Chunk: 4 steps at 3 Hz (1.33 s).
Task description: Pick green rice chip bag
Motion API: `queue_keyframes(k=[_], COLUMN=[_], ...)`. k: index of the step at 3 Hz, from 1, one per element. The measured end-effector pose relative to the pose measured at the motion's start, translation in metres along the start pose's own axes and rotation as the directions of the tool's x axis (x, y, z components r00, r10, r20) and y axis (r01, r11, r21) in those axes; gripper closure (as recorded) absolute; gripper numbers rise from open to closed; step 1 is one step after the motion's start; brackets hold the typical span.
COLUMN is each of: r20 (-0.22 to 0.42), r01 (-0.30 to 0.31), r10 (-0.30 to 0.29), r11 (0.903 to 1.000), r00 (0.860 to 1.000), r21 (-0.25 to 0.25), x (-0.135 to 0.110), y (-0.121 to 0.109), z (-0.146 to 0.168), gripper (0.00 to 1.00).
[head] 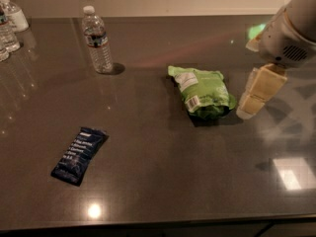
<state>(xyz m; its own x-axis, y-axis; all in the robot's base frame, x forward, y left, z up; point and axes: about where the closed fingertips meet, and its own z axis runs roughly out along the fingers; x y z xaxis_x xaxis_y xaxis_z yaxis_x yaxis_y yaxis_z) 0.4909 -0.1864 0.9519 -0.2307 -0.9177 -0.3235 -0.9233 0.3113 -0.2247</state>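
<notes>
The green rice chip bag lies on the dark table, right of centre. It is crinkled light green with a white label panel and barcode facing up, its darker end toward me. My gripper, cream-coloured under a white arm, hangs just right of the bag, close to its right edge and well above the table. It holds nothing that I can see.
A flat dark-blue bar wrapper lies at the front left. A clear water bottle stands at the back, left of centre. More bottles stand at the far left edge. A wall runs behind the table.
</notes>
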Motion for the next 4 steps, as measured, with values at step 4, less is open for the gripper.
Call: queue_keyframes(k=[4], r20=[0.045], r01=[0.009], r10=[-0.009], r11=[1.0], r00=[0.999], r21=[-0.003], x=[-0.015], y=[-0.01], z=[0.099], gripper=[0.0])
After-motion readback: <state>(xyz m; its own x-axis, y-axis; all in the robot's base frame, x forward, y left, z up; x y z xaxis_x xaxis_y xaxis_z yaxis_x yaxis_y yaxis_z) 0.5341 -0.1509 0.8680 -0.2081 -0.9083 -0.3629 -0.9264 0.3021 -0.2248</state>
